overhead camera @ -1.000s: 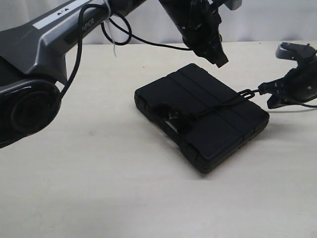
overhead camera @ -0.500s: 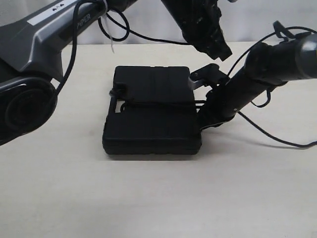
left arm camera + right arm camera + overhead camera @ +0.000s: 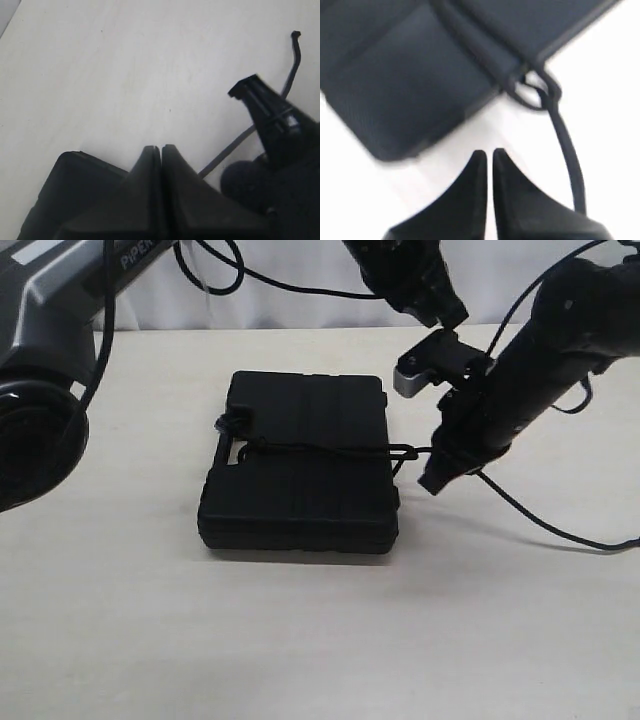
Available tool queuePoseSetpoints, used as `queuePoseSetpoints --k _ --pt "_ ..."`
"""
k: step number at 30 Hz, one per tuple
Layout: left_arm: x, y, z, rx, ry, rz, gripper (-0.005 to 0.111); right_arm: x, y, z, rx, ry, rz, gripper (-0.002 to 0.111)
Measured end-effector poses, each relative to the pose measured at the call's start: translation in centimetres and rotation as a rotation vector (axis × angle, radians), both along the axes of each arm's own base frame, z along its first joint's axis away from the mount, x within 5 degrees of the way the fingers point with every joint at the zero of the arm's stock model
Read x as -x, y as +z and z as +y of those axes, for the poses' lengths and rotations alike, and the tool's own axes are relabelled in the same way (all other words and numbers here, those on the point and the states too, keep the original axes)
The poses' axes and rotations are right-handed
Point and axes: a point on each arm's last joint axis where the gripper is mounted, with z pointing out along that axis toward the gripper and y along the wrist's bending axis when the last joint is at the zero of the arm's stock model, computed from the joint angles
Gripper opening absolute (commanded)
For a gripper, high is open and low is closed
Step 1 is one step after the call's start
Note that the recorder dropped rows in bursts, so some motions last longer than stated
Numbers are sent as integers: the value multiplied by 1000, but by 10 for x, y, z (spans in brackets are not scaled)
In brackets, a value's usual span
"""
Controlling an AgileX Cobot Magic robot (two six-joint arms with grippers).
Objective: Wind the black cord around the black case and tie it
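Note:
The black case [image 3: 300, 490] lies flat in the middle of the table, its handle slot [image 3: 232, 452] on the left. The black cord [image 3: 330, 448] runs from a knot at the handle across the lid to a small loop at the case's right edge. In the right wrist view the cord [image 3: 565, 145] leaves that loop and passes beside one finger, outside the jaws. My right gripper [image 3: 430, 483] [image 3: 489, 152] is shut, just off the case [image 3: 420, 65], nothing between its tips. My left gripper [image 3: 452, 318] [image 3: 161, 147] hangs shut and empty above the far right corner of the case [image 3: 70, 195].
A thin black strand [image 3: 560, 530] trails from the right arm over the table toward the right edge. The left arm's big grey link [image 3: 40, 360] fills the left side, with glossy cables looped above. Bare tabletop [image 3: 300, 640] lies in front of the case.
The case swung from lying diagonal to square-on a second ago. Since half a second ago the right gripper has drawn back a little from the case's right edge, and the left gripper has shifted up.

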Motion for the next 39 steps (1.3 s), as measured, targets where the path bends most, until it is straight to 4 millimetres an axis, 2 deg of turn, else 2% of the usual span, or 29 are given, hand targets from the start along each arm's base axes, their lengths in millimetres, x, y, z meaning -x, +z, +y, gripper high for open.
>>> queuePoseSetpoints --k 6,11,15,17,20,24,30,39 --pt "0 0 0 1 8 4 0 1 9 -21 183 -93 -98 48" --pt "0 -11 1 -27 8 35 0 0 -10 -23 196 -79 -158 50" --pt "0 -37 3 -107 -16 76 0 -3 -28 -22 211 -54 -136 44" --pt "1 -48 5 -135 -23 101 0 -6 -36 -22 216 -45 -132 31" --pt "-2 -56 9 -153 -26 115 0 -8 -41 -22 239 -21 -133 5" --pt "-8 -57 16 -157 -17 116 0 -11 -38 -26 303 12 -154 4" --pt "-9 -58 17 -155 -15 118 0 -16 -34 -36 389 -70 -200 4" --pt "-9 -86 10 -143 -71 185 0 -15 -39 -38 403 -82 -192 4"
